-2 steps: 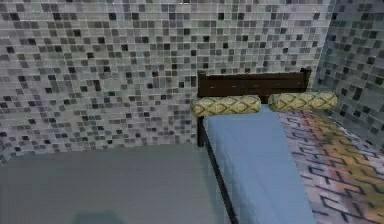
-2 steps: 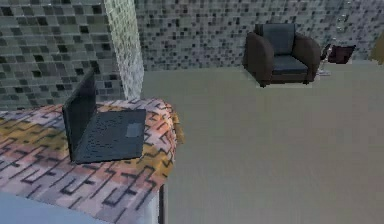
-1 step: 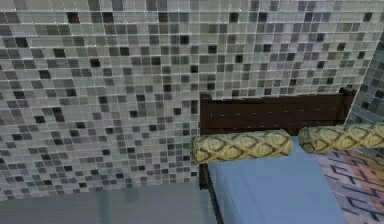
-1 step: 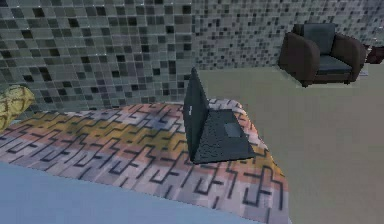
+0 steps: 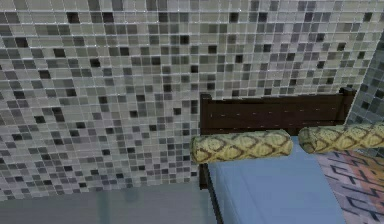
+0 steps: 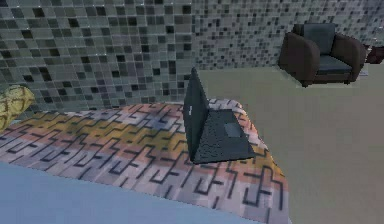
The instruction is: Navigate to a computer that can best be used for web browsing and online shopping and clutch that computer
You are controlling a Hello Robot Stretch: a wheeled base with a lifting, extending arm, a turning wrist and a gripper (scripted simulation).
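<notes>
At the arm side view's left edge, a yellow patterned bolster pillow (image 6: 12, 103) is seen at the head end of the bed (image 6: 60, 200), below the tiled wall (image 6: 100, 45). Farther right, a multicoloured patterned blanket (image 6: 110, 145) is spread across the bed. The laptop (image 6: 212, 125), the computer named in the task, stands open on it close to the bed's far edge, where the bare floor (image 6: 320, 150) begins. Its lid is raised nearly upright and its base lies flat on the blanket, reaching toward that edge. The laptop is judged to be stiff, thin and fairly light, with a smooth casing that could slip and a screen and hinge that could be damaged by pressure. Hold is probably best taken on the raised lid's free top edge, or on a side edge of the base near the hinge, and not on the screen face. The soft bedding is likely to give beneath it, so a push could tip it or slide it off the bed's edge. Nothing is seen standing between the near side of the bed and the laptop. A dark armchair (image 6: 320, 52) sits well apart at the upper right and is judged to be no obstacle. The state of the fingers cannot be told from these pictures.
</notes>
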